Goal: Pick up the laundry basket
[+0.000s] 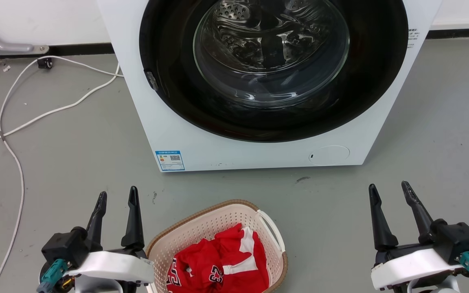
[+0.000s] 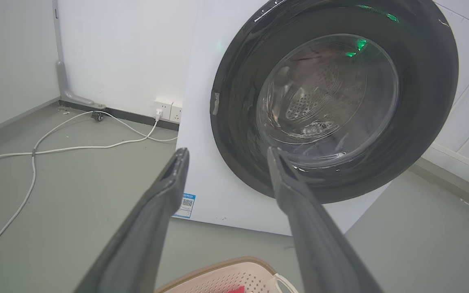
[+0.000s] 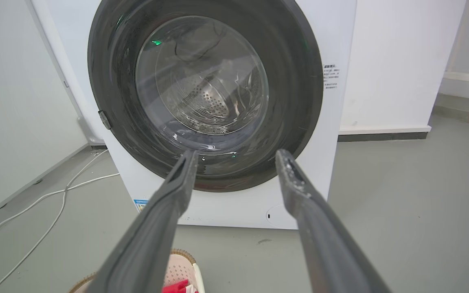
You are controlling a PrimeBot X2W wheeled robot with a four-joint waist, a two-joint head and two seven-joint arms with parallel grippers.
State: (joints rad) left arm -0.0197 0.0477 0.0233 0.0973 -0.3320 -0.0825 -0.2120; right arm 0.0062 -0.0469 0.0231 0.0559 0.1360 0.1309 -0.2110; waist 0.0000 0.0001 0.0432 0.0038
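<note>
The laundry basket (image 1: 206, 228) sits on the grey floor at the bottom centre of the head view, cream and perforated, with a brown rim and a white handle on its right side. A red and white jersey (image 1: 218, 264) lies inside it. My left gripper (image 1: 116, 195) stands open just left of the basket, apart from it. My right gripper (image 1: 389, 188) is open well to the basket's right, over bare floor. The left wrist view catches the laundry basket's rim (image 2: 218, 268) below the left gripper (image 2: 226, 151). The right wrist view catches the laundry basket's edge (image 3: 181, 264) beside the right gripper (image 3: 236, 152).
A white front-loading washer (image 1: 259, 154) with its round glass door shut stands right behind the basket. White cables (image 1: 14, 126) trail over the floor on the left toward wall sockets (image 2: 169, 112). Open grey floor lies to the right of the washer.
</note>
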